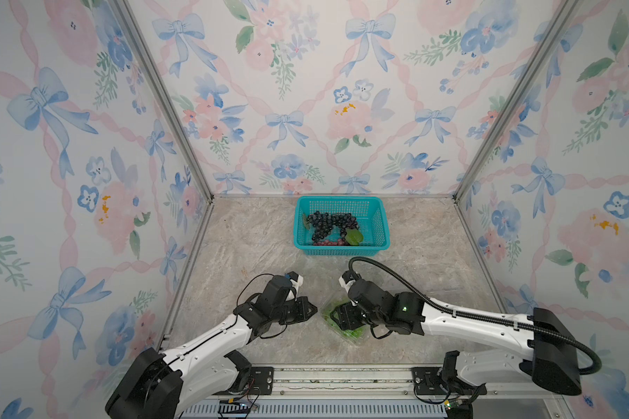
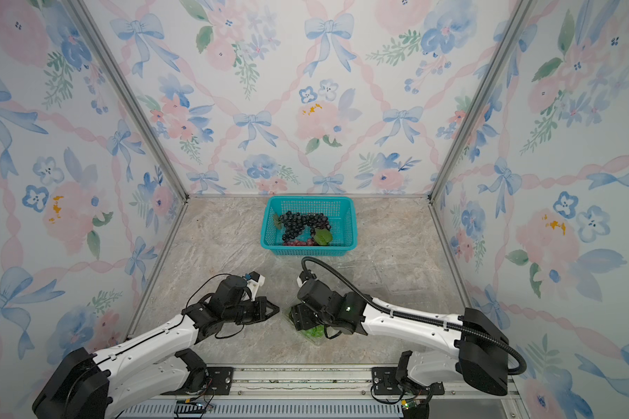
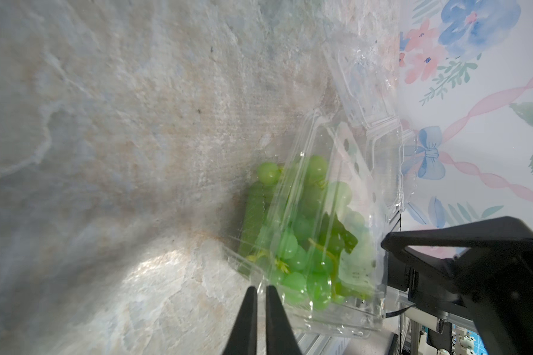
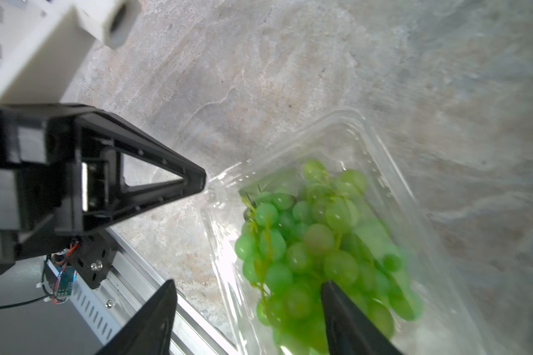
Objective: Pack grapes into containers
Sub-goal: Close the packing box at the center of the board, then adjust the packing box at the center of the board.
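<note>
Left wrist view: left claw [image 3: 260, 290] nearly shut on nothing beside the clear plastic clamshell [image 3: 351, 322] rim, so I'd keep it out of the way while my wide-open, empty right claw [image 4: 247, 282] tucks round green grapes [image 4: 314, 242].

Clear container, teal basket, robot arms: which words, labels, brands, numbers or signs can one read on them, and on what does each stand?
No readable text anywhere in these views.
On the clear container: no label or print visible.
On the teal basket: none.
On the small circuit board in the right wrist view: any marks are too small to read.
On the wallpaper: only flowers and bows.
</note>
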Available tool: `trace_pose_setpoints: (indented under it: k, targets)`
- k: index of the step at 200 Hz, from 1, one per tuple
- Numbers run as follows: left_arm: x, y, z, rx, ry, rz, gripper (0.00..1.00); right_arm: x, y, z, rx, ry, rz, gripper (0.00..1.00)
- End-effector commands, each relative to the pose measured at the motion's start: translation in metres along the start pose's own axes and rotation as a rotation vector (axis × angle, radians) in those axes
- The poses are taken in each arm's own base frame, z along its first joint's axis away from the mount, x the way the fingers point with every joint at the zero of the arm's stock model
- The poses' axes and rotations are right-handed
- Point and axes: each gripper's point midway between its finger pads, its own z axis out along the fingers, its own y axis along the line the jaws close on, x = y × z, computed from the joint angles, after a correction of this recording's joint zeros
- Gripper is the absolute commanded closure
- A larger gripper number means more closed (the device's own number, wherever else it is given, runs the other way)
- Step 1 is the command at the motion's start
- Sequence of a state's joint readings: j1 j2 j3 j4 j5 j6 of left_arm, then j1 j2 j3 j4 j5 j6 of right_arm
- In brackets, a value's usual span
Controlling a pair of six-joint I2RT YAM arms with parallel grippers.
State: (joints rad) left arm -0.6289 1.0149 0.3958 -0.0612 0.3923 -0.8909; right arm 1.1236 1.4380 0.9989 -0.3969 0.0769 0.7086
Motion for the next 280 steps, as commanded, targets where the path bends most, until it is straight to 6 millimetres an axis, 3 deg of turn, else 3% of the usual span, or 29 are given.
trace_pose_setpoints:
  k: [1, 47, 84, 101, 117, 121, 128, 150, 194, 244, 280]
  targets:
    - [-0.014, -0.016, -0.006, 0.019, -0.037, 0.043, 0.87, 0.030, -0.029, -0.004, 0.125, 0.063, 0.020, 0.27]
    - [-0.033, -0.042, -0.013, 0.055, -0.069, 0.088, 0.86, 0.056, -0.033, -0.013, 0.184, 0.073, 0.047, 0.27]
    - [-0.046, -0.066, -0.018, 0.087, -0.081, 0.135, 0.85, 0.062, -0.035, -0.015, 0.198, 0.064, 0.076, 0.27]
    - [-0.051, -0.066, -0.020, 0.052, -0.080, 0.166, 0.85, 0.063, -0.036, -0.016, 0.211, 0.063, 0.075, 0.26]
    - [-0.048, -0.072, -0.017, 0.061, -0.057, 0.180, 0.84, 0.063, -0.034, -0.016, 0.204, 0.058, 0.081, 0.26]
    - [-0.053, -0.086, -0.019, 0.082, -0.067, 0.197, 0.84, 0.063, -0.033, -0.016, 0.203, 0.058, 0.081, 0.26]
    - [-0.051, -0.091, -0.016, 0.086, -0.054, 0.210, 0.84, 0.063, -0.032, -0.017, 0.200, 0.056, 0.088, 0.26]
    - [-0.036, -0.103, 0.002, 0.080, 0.009, 0.255, 0.84, 0.063, -0.029, -0.020, 0.188, 0.044, 0.101, 0.26]
    - [0.005, -0.097, 0.033, 0.025, 0.129, 0.318, 0.85, 0.066, -0.025, -0.025, 0.163, 0.019, 0.138, 0.26]
    - [0.015, -0.068, 0.044, -0.060, 0.147, 0.313, 0.87, 0.071, -0.018, -0.036, 0.106, -0.025, 0.205, 0.20]
    - [0.018, -0.059, 0.045, -0.084, 0.149, 0.308, 0.87, 0.080, -0.017, -0.035, 0.040, -0.058, 0.293, 0.13]
